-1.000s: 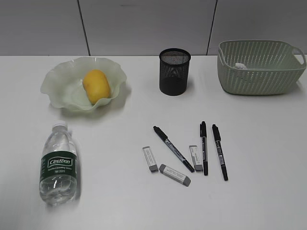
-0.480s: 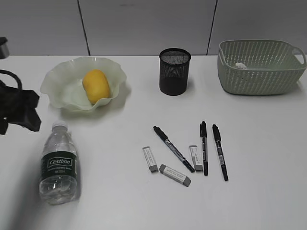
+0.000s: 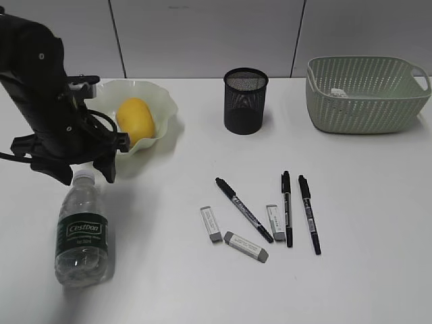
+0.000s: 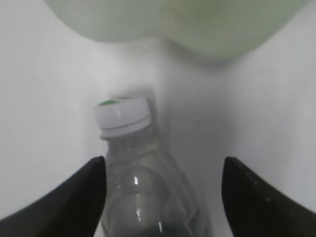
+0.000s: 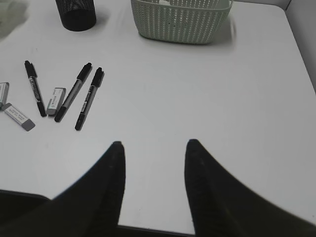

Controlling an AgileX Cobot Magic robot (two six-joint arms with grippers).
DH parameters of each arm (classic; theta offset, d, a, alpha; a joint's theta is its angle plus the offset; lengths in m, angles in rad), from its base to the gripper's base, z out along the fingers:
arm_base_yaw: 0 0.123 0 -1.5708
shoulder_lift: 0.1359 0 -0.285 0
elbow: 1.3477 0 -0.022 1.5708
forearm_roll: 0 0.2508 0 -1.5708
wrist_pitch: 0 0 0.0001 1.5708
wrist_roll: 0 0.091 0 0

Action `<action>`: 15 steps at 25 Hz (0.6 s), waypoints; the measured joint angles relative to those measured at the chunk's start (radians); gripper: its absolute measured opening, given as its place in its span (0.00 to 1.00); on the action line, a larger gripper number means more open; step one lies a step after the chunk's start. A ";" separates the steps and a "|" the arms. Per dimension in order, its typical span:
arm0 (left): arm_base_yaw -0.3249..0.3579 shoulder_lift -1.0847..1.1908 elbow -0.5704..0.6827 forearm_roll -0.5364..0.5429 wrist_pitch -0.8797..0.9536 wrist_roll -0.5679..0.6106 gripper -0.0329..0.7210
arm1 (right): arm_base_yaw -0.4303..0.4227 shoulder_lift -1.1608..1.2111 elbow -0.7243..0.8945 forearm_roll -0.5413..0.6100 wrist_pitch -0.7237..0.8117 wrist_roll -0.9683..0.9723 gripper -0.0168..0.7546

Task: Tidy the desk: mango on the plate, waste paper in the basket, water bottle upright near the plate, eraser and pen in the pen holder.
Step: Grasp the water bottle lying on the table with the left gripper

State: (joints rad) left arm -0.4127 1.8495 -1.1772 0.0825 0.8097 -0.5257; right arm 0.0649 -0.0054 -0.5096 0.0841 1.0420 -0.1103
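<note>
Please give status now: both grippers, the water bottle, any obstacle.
Left gripper open, straddling water bottle, which lies flat. Right gripper open, empty. Plate close ahead.

Desk (image 3: 364,202): plain white tabletop.
Mango (image 3: 136,120): yellow-orange, lying in the plate.
Plate (image 3: 158,101): pale green ruffled glass dish, far left of the desk.
Water bottle (image 3: 82,228): clear, white cap, green label, lying flat in front of the plate, cap toward it.
Pen holder (image 3: 246,100): black mesh cup, upright, right of the plate.
Basket (image 3: 366,94): pale green, woven, far right; a white scrap of paper (image 3: 339,93) inside.
Three black pens (image 3: 244,209) and three grey-tipped erasers (image 3: 211,223) lie loose on the desk in front of the pen holder.
</note>
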 joint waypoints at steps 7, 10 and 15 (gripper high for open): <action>-0.002 0.033 -0.035 0.093 0.041 -0.087 0.85 | 0.000 0.000 0.000 0.001 -0.001 0.000 0.45; -0.002 0.056 -0.036 0.100 0.042 -0.109 0.85 | 0.000 0.000 0.000 0.001 -0.001 0.000 0.45; -0.002 0.108 -0.036 0.085 0.041 -0.116 0.82 | 0.000 0.000 0.000 0.001 -0.001 0.000 0.45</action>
State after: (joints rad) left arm -0.4150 1.9577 -1.2135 0.1671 0.8502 -0.6413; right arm 0.0649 -0.0054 -0.5096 0.0852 1.0410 -0.1103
